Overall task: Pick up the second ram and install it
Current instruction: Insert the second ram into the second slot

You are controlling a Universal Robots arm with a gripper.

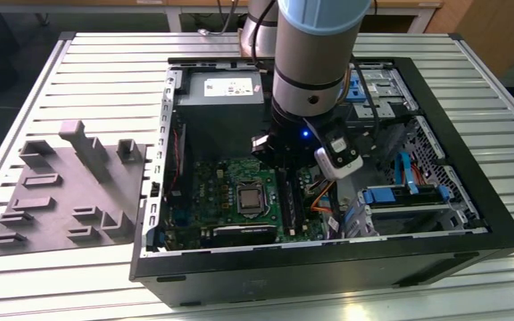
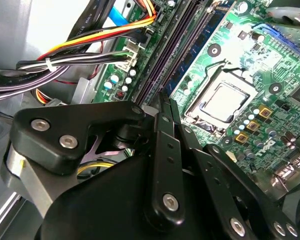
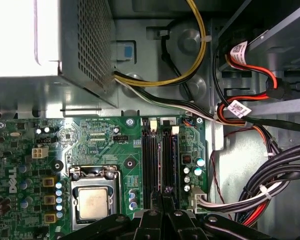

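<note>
Gripper (image 2: 165,107), fingers pinched thin on the ram (image 3: 166,165) standing edge-down over the motherboard (image 3: 97,137) slots (image 3: 151,160) inside the open case (image 1: 471,221); any slight misalignment risks jamming or cracking the stick.

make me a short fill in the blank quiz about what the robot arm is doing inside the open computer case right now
1. The black gripper hangs over the long black memory ____ of the green motherboard.
2. The square silver processor sits in its socket ____ those slots.
3. The grey moulded fixture plate lies on the slatted table, ____ the black computer case.

Missing words: slots; beside; outside
</note>
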